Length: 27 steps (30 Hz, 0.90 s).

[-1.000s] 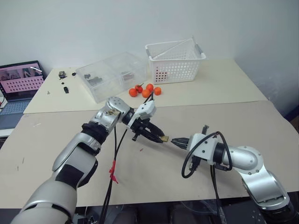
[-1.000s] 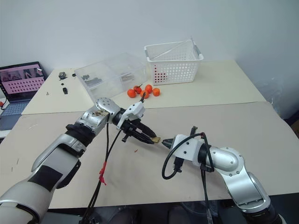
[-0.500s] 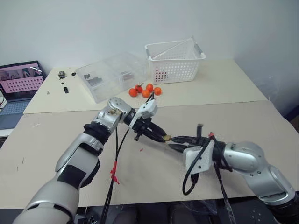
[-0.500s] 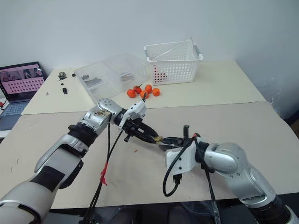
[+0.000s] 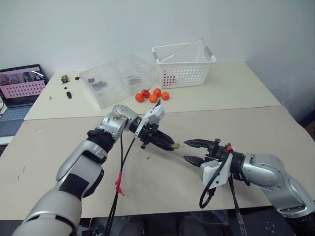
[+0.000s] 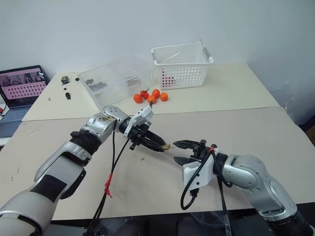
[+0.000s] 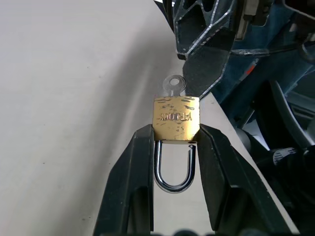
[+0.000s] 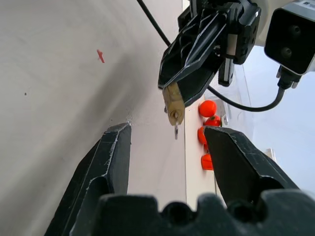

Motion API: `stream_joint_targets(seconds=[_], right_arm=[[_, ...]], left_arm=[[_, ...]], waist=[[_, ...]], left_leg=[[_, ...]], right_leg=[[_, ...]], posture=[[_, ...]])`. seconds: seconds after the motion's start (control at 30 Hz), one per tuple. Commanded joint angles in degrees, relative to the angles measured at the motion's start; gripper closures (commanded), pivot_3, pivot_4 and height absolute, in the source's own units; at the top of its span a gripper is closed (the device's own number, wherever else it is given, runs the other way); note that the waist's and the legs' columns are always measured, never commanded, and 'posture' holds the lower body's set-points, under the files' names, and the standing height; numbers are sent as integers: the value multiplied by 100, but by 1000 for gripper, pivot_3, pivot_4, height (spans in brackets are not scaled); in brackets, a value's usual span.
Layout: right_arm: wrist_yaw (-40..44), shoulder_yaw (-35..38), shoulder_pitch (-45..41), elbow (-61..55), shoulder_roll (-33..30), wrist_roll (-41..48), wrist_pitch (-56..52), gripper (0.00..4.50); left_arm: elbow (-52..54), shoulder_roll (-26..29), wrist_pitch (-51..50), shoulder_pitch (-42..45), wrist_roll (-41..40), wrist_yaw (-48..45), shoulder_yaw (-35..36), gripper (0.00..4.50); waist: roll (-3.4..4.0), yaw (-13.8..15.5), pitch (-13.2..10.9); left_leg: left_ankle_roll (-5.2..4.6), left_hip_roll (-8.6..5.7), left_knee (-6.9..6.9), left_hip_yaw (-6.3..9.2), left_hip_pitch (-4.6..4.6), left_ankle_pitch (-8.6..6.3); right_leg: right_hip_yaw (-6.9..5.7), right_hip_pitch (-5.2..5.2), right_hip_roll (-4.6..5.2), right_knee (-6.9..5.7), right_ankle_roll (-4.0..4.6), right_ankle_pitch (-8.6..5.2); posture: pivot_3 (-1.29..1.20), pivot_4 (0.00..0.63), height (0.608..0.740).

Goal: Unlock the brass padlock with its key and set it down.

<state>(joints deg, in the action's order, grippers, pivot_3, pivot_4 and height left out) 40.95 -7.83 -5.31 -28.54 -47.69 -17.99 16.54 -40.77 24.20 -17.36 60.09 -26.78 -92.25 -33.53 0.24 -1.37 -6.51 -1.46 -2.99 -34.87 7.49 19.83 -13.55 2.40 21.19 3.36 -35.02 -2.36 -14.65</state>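
The right gripper [image 5: 193, 151] has let go of the key [image 7: 173, 86] and now stands spread apart, just short of it. The key sits in the brass padlock [image 7: 175, 120], which the left gripper [image 5: 170, 145] clamps above the table [image 5: 275, 123]. The shackle [image 7: 173, 167] looks popped open, though it is hard to tell, so the turn may not need repeating.

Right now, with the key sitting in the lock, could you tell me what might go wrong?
The left gripper pinches the brass padlock only by its lower edges, above the table, so it could slip out. The right gripper stands open, off the key, which could drop out. The shackle looks popped open, so the lock seems to be open.
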Motion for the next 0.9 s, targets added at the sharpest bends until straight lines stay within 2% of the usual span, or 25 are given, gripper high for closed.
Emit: stream_joint_targets(seconds=[0.03, 0.17, 0.87, 0.9], right_arm=[[-153, 208, -14, -78, 46, 3, 188, 1616], [-148, 120, -9, -185, 155, -21, 116, 1616], [19, -8, 46, -507, 528, -126, -265, 1616], [21, -7, 47, -511, 530, -122, -270, 1852]], left_arm=[[392, 202, -201, 112, -371, -25, -194, 3708], [443, 275, -187, 113, -487, -25, -373, 3708], [119, -145, 22, 357, -564, -25, -594, 3708], [115, -145, 22, 359, -568, -25, -599, 3708]], waist=[[0, 2, 0], [0, 14, 0], [-3, 19, -2], [-2, 19, -2]], left_leg=[[0, 0, -1, 0, 0, 0], [0, -2, -6, 0, 3, 0], [0, -5, -10, -1, 5, 0], [0, -5, -9, -1, 6, 0]], right_leg=[[0, -1, 0, 1, 0, 0], [0, 0, 2, 0, 2, 1], [2, 1, 3, 1, 9, 4], [2, 1, 3, 1, 9, 4]], posture=[[0, 150, 740], [0, 150, 740], [0, 150, 740], [0, 150, 740]])
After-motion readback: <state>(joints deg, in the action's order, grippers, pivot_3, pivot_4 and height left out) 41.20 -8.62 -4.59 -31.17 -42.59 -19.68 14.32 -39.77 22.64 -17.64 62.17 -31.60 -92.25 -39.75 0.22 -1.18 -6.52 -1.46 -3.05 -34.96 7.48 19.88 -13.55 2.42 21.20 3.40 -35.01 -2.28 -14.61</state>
